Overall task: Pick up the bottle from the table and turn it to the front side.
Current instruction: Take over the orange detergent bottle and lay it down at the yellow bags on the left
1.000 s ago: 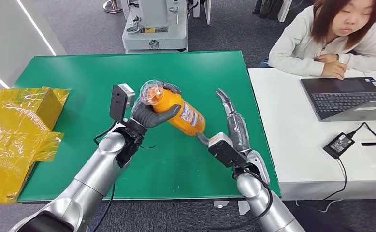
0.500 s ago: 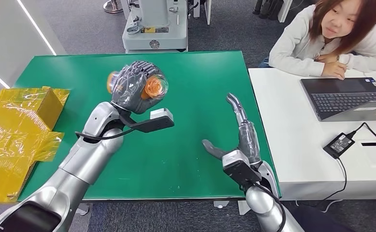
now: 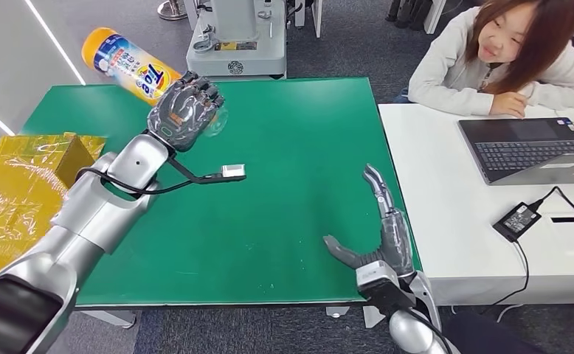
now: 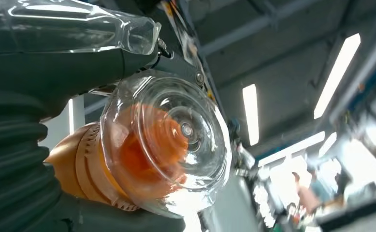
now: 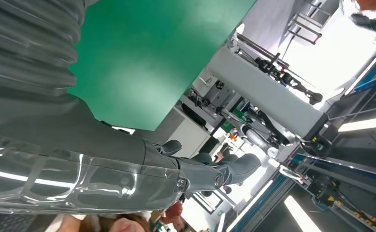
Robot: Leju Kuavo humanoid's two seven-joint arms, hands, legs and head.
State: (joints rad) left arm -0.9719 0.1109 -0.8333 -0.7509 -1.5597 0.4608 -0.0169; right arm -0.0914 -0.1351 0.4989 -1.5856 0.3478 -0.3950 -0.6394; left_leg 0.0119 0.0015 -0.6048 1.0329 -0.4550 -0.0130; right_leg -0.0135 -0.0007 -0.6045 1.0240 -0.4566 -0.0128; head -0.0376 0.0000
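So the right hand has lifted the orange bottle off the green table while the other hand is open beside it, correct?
Wrong hand. The head view shows the left hand holding the orange bottle up off the green table; the right hand is the open one, over the table's near right corner.

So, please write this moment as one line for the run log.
left hand: holds bottle raised above green table, label showing | right hand: open, above table edge | person: seated at white desk
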